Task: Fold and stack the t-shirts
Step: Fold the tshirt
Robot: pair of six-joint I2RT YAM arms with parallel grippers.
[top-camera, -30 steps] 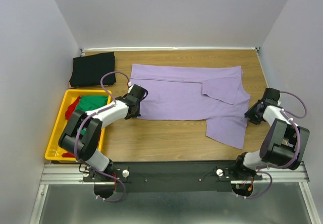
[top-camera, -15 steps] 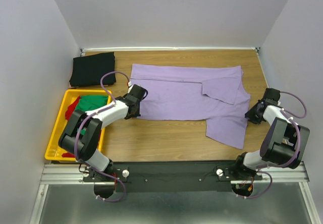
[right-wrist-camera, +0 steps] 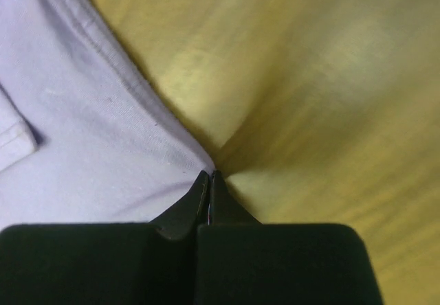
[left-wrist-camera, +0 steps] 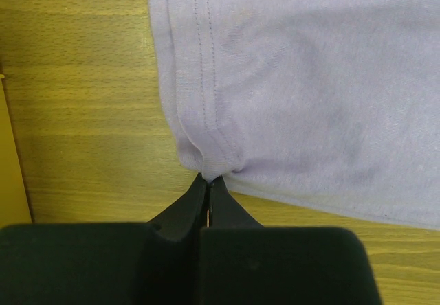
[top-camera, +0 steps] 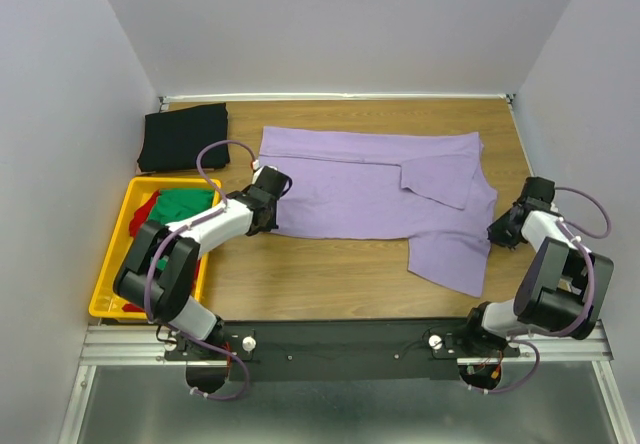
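On the wooden table (top-camera: 330, 274), the lavender t-shirt (top-camera: 360, 179) lies spread flat across the middle, with one part folded over near its right side. My left arm runs from its base up past the yellow crate (top-camera: 108, 264), elbow bent beside it, forearm stretched low and rightward to the shirt's near left corner. My left gripper (left-wrist-camera: 208, 181) is closed there, fingertips pressed together with the hemmed corner pinched between them and puckered. My right arm is folded tight at the table's right edge, wrist turned inward toward the shirt's right edge. My right gripper (right-wrist-camera: 209, 176) is closed too, tips meeting on the edge of the cloth, which draws to a point between them. The black t-shirt (top-camera: 183, 136) lies folded at the far left corner, well apart from my fingers. The green t-shirt (top-camera: 185, 204) and the red t-shirt (top-camera: 146, 211) sit bunched together in the crate
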